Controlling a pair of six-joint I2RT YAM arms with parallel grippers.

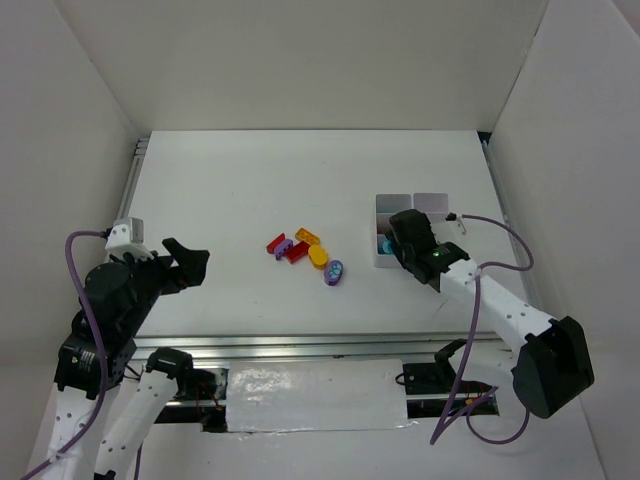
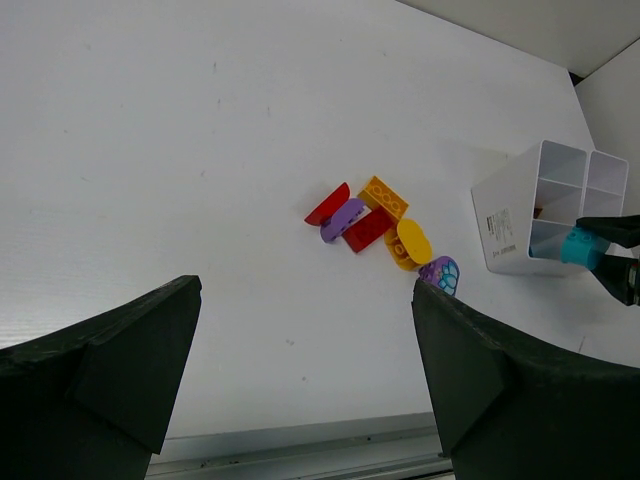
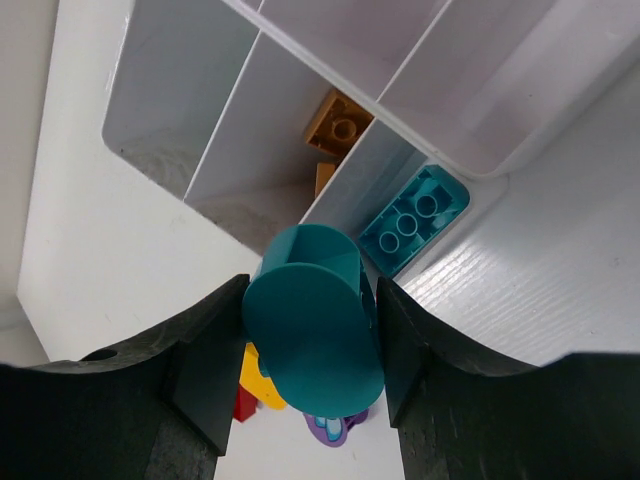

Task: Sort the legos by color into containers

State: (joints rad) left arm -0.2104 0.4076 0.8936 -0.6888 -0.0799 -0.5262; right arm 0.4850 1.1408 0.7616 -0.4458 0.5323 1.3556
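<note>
My right gripper (image 3: 311, 292) is shut on a teal rounded lego (image 3: 312, 325), held just over the near end of the white container tray (image 3: 300, 60). A teal studded lego (image 3: 415, 220) lies in one compartment below, and an orange one (image 3: 338, 125) in the compartment beyond. On the table to the left lies a loose pile of two red legos (image 1: 276, 242) (image 1: 297, 252), a purple one (image 1: 284, 248), an orange one (image 1: 308, 237), a yellow one (image 1: 318, 256) and a purple oval (image 1: 334, 272). My left gripper (image 1: 190, 258) hangs open and empty, well left of the pile.
A metal rail (image 1: 300, 348) runs along the table's near edge, with a strip of white tape (image 1: 310, 392) below it. White walls close in the table on the left, back and right. The tray (image 1: 412, 205) stands right of centre.
</note>
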